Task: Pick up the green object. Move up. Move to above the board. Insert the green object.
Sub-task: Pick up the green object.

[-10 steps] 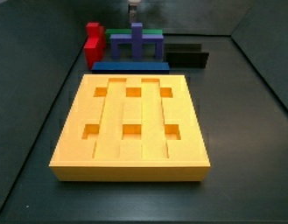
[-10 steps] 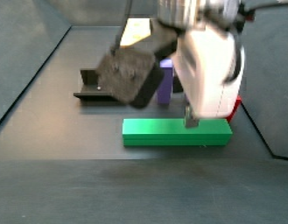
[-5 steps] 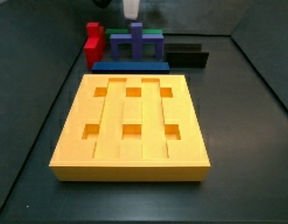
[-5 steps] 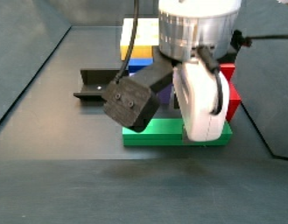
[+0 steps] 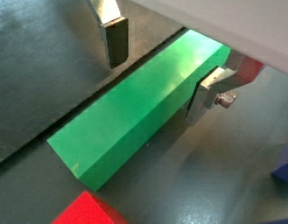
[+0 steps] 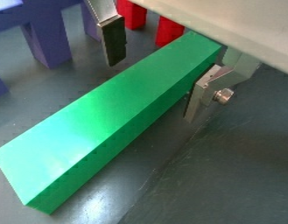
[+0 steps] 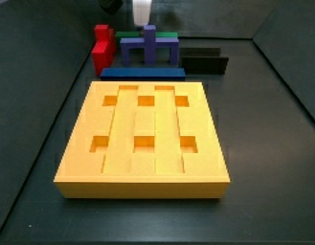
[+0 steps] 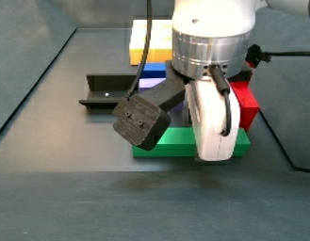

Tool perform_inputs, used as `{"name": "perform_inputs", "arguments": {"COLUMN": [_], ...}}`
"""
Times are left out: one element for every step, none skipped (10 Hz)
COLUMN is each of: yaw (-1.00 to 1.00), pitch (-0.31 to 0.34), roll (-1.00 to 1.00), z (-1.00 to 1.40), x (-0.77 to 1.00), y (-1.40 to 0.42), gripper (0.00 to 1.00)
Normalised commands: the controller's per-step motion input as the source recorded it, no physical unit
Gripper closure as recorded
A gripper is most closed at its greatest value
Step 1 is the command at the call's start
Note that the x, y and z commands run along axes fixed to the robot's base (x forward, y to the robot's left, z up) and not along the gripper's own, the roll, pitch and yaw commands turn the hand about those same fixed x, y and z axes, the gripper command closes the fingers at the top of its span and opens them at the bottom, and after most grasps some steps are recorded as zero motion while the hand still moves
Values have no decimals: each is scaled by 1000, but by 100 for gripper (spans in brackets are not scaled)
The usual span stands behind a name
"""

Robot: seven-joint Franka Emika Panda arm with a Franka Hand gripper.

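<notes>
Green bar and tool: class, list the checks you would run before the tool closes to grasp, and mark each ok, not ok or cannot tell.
1. Tool straddles the green bar, one finger on each long side: ok.
2. Jaws open, with a gap at the near finger: ok.
3. Fingers low enough beside the bar: ok in both wrist views.
4. Bar lies flat on the floor: ok.
5. Grasp centred along the bar: not ok; the tool sits near one end.
6. Board holes unobstructed: ok in a side view.

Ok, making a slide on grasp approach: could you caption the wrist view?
Open gripper straddles the green object lying on the dark floor, one finger on each long side, not yet closed.
</notes>
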Motion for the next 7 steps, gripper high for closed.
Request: {"name": "perform_inputs", "arguments": {"yaw": [-46, -3, 0, 0, 0, 0, 0], "pitch": [-49, -6, 0, 0, 0, 0, 0], "roll": [-86, -44, 0, 0, 0, 0, 0], "z": [-100, 0, 0, 0, 0, 0, 0], "x": [0, 0, 0, 0, 0, 0, 0], "y": [0, 0, 0, 0, 0, 0, 0], "gripper": [0, 0, 0, 100, 100, 100, 100]}}
